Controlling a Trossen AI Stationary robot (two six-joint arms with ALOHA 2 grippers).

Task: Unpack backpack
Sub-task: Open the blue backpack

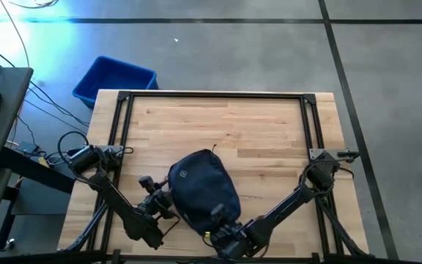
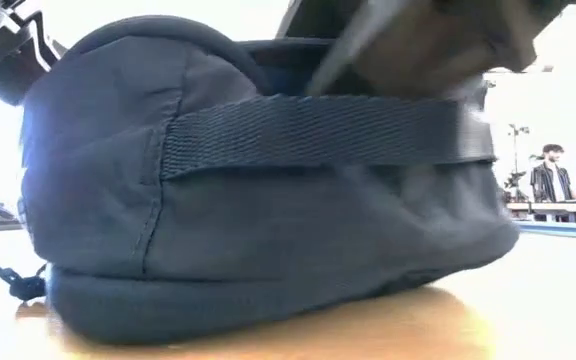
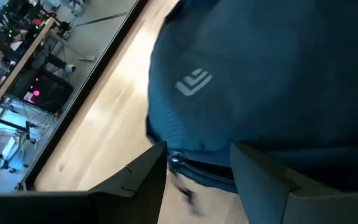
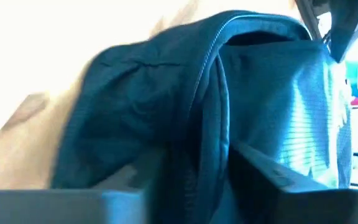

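Backpack (image 1: pixel 200 183) lies near the table's (image 1: pixel 269 125) front edge, centre, logo side up. Left gripper (image 1: pixel 163 202) at its left flank, fingers (image 3: pixel 135 183) spread around the zipper seam. Right gripper (image 1: pixel 218 233) at its near end, fingers apart against fabric. Blue bin (image 1: pixel 114 79) sits on floor beyond table's far-left corner. Person (image 2: pixel 546 180) in the room behind.
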